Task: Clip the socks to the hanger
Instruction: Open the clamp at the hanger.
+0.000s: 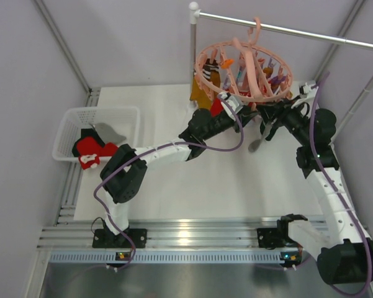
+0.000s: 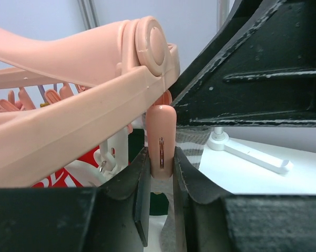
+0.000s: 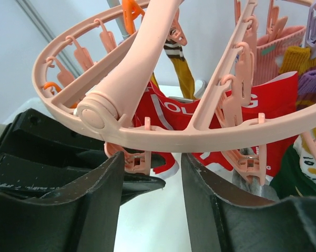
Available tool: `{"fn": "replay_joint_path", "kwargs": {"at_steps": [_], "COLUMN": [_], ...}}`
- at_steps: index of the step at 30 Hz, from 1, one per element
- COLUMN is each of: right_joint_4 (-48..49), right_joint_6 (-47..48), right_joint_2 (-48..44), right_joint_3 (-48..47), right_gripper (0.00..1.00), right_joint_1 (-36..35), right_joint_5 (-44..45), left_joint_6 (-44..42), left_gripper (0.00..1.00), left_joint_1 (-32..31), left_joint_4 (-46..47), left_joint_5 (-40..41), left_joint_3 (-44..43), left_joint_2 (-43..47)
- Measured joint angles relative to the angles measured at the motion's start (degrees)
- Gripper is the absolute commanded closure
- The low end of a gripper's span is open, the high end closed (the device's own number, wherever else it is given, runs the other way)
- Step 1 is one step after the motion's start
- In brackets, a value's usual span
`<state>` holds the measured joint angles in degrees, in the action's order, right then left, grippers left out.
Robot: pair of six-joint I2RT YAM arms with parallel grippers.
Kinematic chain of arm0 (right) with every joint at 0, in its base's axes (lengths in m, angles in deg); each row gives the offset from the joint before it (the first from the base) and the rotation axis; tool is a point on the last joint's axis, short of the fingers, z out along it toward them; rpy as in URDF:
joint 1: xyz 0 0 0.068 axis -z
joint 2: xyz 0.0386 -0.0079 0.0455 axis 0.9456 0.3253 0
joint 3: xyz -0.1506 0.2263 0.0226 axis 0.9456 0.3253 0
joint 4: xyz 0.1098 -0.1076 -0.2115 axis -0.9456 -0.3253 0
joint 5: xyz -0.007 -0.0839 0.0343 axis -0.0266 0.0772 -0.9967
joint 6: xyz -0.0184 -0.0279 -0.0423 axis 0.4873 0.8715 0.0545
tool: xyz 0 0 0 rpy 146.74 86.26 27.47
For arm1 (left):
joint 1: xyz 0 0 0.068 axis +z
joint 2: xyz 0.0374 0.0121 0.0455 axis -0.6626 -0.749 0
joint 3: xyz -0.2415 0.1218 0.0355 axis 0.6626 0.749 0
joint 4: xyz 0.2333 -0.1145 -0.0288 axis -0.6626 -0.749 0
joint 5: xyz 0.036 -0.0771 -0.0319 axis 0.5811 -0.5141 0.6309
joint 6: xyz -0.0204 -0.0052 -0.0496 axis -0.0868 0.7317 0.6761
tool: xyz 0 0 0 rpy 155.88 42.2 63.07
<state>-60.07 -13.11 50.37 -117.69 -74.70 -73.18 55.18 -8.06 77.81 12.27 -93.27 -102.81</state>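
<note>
The salmon-pink hanger hangs from the rail, with several socks clipped to it. My left gripper is shut on one of its dangling clips, pinching it from both sides. A grey sock hangs behind, under the next clip along the ring; whether the clip bites it I cannot tell. From above, the grey sock dangles below the ring. My right gripper stands open under the hanger ring, nothing between its fingers, with a clip beside its left finger. A red sock with white letters hangs behind.
A white mesh basket at the left holds red socks and a grey one. The grey rail and its pole carry the hanger. Both arms crowd together under the ring.
</note>
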Motion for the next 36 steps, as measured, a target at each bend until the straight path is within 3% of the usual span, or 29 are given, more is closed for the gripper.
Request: {"fn": "replay_joint_path", "kwargs": {"at_steps": [13,18,27,31,36], "right_joint_4": [2.3,2.6,5.3,6.0,6.4], "right_joint_6": [-4.7,-5.2,-7.1,-7.6,-7.1], "right_joint_2": [-0.7,0.8,1.8,1.9,2.0], "right_joint_3": [0.0,0.0,0.6,0.9,0.9], "right_gripper": [0.34,0.36,0.60,0.81,0.98], "right_joint_1": [2.7,2.3,0.8,0.1,0.1], "right_joint_5": [-8.4,-7.5,-4.8,-3.9,-2.6], "left_joint_6": [1.3,1.8,2.1,2.3,3.0], "left_gripper": [1.00,1.00,1.00,1.00,0.88], "left_joint_1": [0.0,0.0,0.1,0.2,0.3], "left_joint_4": [-0.1,-0.1,-0.3,-0.6,-0.9], "left_joint_5": [-0.3,-0.9,-1.4,-1.4,-1.4], "left_joint_3": [0.0,0.0,-0.3,-0.3,-0.3], "left_joint_2": [0.0,0.0,0.0,0.0,0.0]}}
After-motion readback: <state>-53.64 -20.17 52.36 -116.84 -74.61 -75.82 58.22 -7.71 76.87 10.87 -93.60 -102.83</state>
